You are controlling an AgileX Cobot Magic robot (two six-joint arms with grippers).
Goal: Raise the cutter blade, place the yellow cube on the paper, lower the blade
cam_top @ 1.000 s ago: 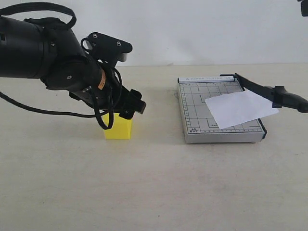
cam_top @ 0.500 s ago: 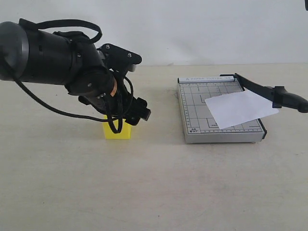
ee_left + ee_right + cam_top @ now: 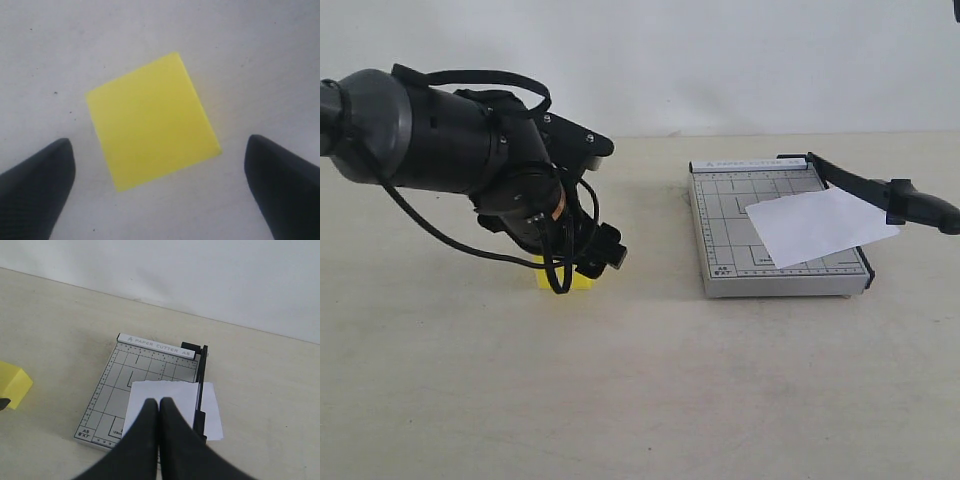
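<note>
The yellow cube (image 3: 567,281) sits on the table, mostly hidden under my left arm (image 3: 470,150). In the left wrist view the cube (image 3: 152,122) lies just ahead of my open left gripper (image 3: 159,144), whose dark fingers (image 3: 35,185) stand wide on either side and touch nothing. The cutter blade (image 3: 880,190) slants up from the grey trimmer board (image 3: 730,225), handle end off the board. The white paper (image 3: 820,225) lies askew on the board, one corner past its edge. My right gripper (image 3: 159,402) hangs shut and empty above the paper (image 3: 182,390) and blade (image 3: 201,385).
A white wall runs along the back of the beige table (image 3: 640,390). The left arm's black cable (image 3: 555,270) loops down in front of the cube. The right wrist view catches the cube (image 3: 12,382) left of the board (image 3: 115,390).
My left arm has dropped lower over the yellow cube and turned, hiding more of it. Cube, paper, board and blade have stayed put.
</note>
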